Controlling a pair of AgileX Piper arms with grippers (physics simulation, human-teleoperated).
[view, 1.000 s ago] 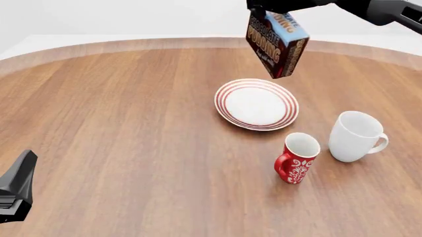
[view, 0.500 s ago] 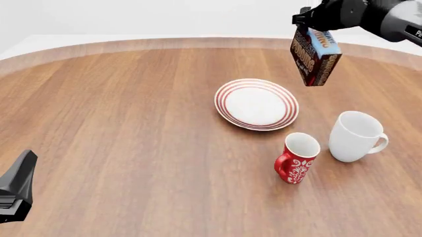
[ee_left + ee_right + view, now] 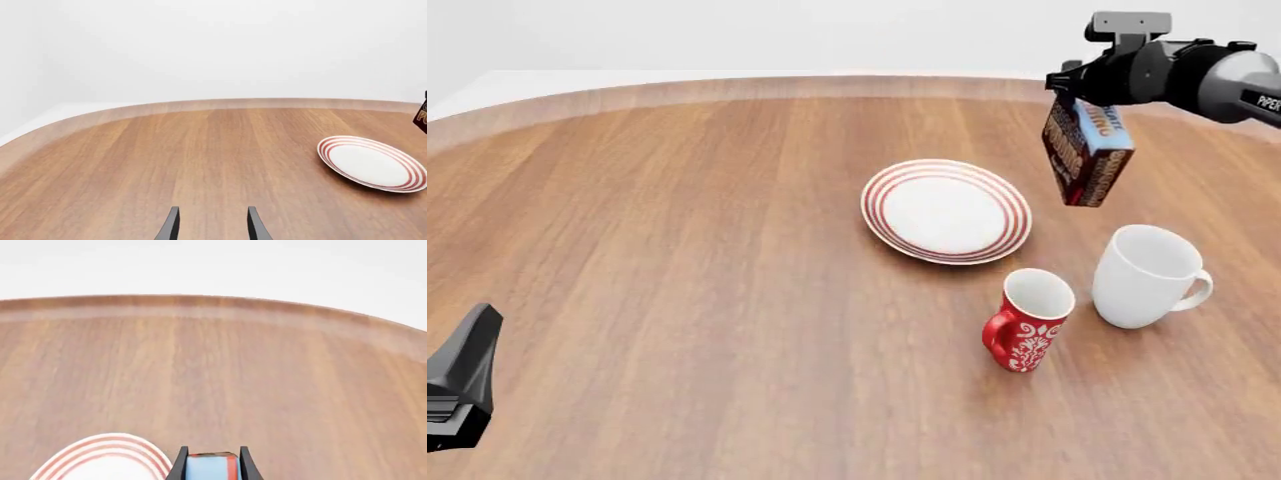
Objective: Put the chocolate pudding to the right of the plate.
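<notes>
The chocolate pudding (image 3: 1085, 151), a dark-brown carton with a light-blue side, hangs tilted in my right gripper (image 3: 1090, 97), above the table and to the right of the plate (image 3: 946, 210). In the right wrist view its blue top (image 3: 209, 468) sits between the two fingers, with the plate's red rings (image 3: 107, 455) beside it. The plate is round and white with red rings; it also shows in the left wrist view (image 3: 372, 163), where a corner of the pudding (image 3: 421, 115) peeks in. My left gripper (image 3: 211, 226) is open and empty, low at the table's near left (image 3: 457, 385).
A plain white mug (image 3: 1145, 275) stands right of and nearer than the plate, below the hanging carton. A red patterned mug (image 3: 1028, 319) stands just left of it. The wooden table's curved far edge (image 3: 827, 85) runs behind.
My right gripper has carried the pudding from above the plate's far side to the right and lower, to the plate's right. The left arm has not moved.
</notes>
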